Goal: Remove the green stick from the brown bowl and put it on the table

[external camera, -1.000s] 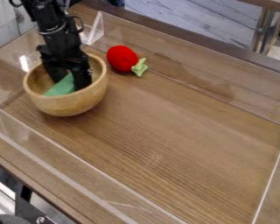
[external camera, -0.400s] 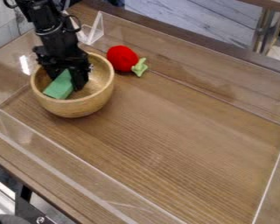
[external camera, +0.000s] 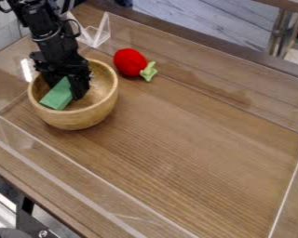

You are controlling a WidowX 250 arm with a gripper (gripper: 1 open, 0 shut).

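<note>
One black robot arm is reaching straight down from the upper left into the round light-tan wooden bowl [external camera: 74, 110], its black gripper [external camera: 63, 86] sitting inside the bowl's rim. Its two fingers are pinching the plain light-green rectangular block [external camera: 59, 96], one finger on each side of the block's upper end. That green block is lying tilted inside the bowl, lower end pointing toward the bowl's left wall, upper end hidden between the fingers; whether it is touching the bowl floor cannot be told. Bowl is sitting on the brown wood-grain tabletop [external camera: 189, 130] near the far left corner, close to the low clear acrylic wall [external camera: 15, 65] that is edging the table. Just right of the bowl, apart from it, a red strawberry toy with a small green leaf [external camera: 133, 63] is lying on the wood. Most of the tabletop to the right and front is showing bare wood grain with some glare.
</note>
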